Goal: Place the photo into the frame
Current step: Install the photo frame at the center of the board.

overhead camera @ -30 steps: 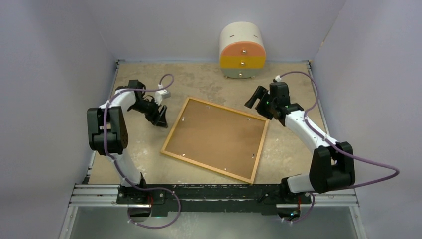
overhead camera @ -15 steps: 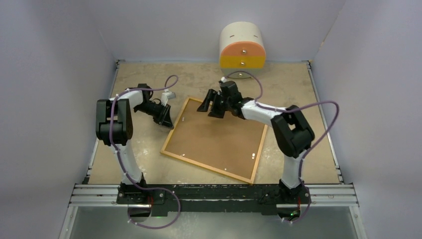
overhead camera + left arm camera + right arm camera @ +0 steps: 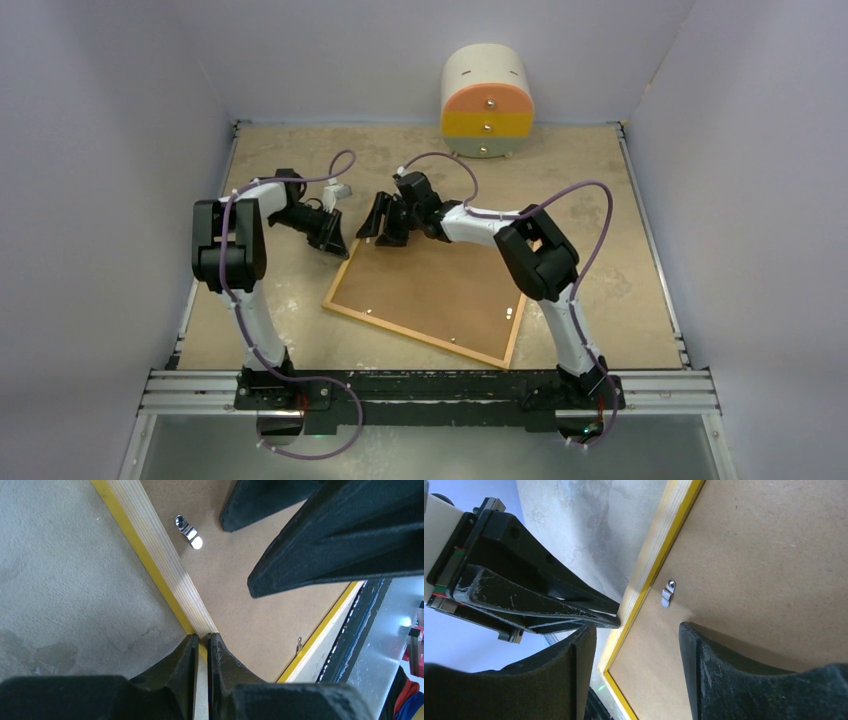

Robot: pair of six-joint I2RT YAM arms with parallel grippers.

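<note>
The frame [image 3: 415, 335] lies face down on the table, with a plain brown backing board [image 3: 440, 280] inside its wood rails. My left gripper [image 3: 338, 243] sits at the frame's left rail. In the left wrist view the left gripper [image 3: 202, 637] is pinched shut on that wood rail [image 3: 160, 565]. My right gripper [image 3: 385, 232] hangs open over the frame's far left corner. Its jaws [image 3: 636, 627] straddle the yellow-edged rail [image 3: 659, 550], one finger outside it and one over the board. The photo is out of view.
Small metal turn clips [image 3: 667, 592] hold the board along the rails. A round cabinet with orange and yellow drawers [image 3: 487, 100] stands at the back wall. Enclosure walls close in left and right. A metal rail [image 3: 430, 390] runs along the near edge.
My right arm swung from the right side across to the frame's far left corner, its jaws narrowing a little. My left gripper reached the left rail and shut on it.
</note>
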